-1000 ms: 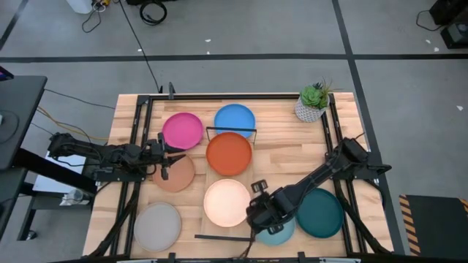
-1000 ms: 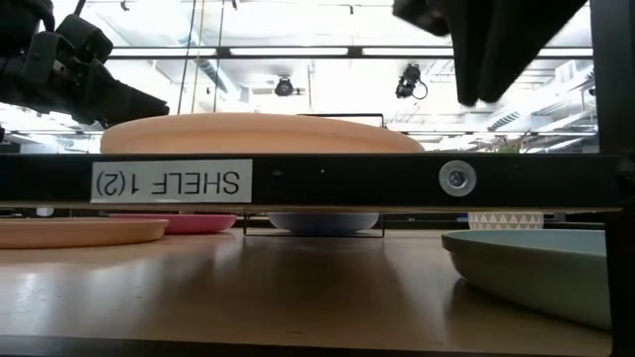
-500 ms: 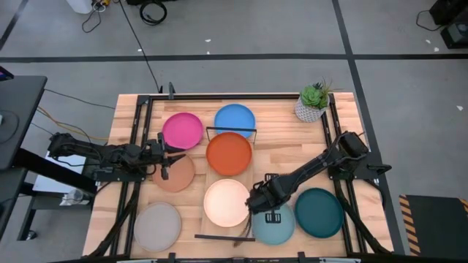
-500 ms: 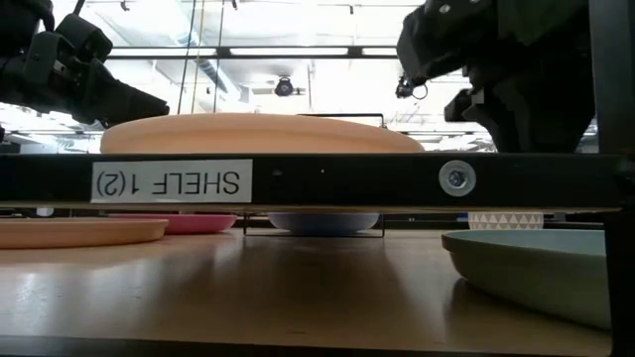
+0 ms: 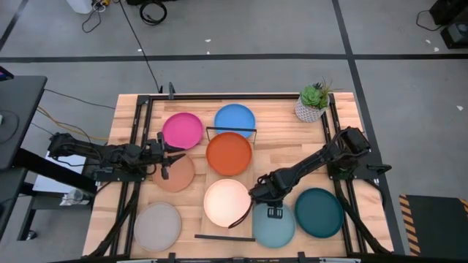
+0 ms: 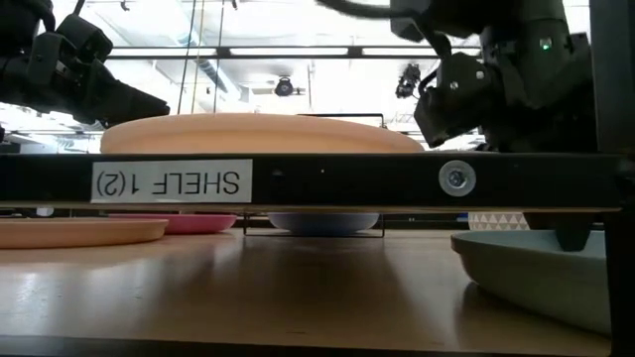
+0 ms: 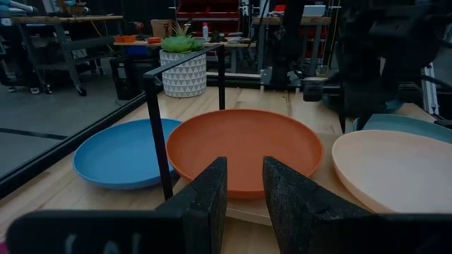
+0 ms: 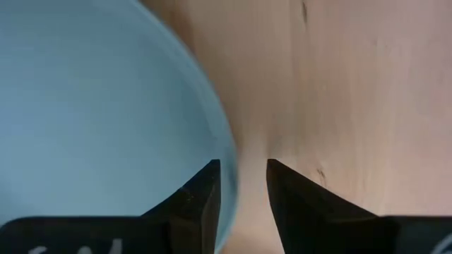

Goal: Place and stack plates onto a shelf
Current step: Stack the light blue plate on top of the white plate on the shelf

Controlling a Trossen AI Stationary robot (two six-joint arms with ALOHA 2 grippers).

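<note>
Right wrist view, right tool (image 8: 242,185) slightly open, empty, fingers straddling light blue plate (image 8: 92,120) rim, left tool (image 7: 244,187) narrowly open, empty.

Eight round flat matte plates lie face up. The pink plate (image 5: 182,130) and blue plate (image 5: 235,120) sit side by side at the far end, the blue one partly under the orange plate (image 5: 229,153), which rests on the pale-wood shelf (image 5: 219,172) between thin black wire end frames, as does the cream plate (image 5: 226,201). The tan plate (image 5: 175,174) and grey plate (image 5: 157,225) lie to the shelf's left; the light blue plate (image 5: 273,224) and dark teal plate (image 5: 319,212) to its right.
</note>
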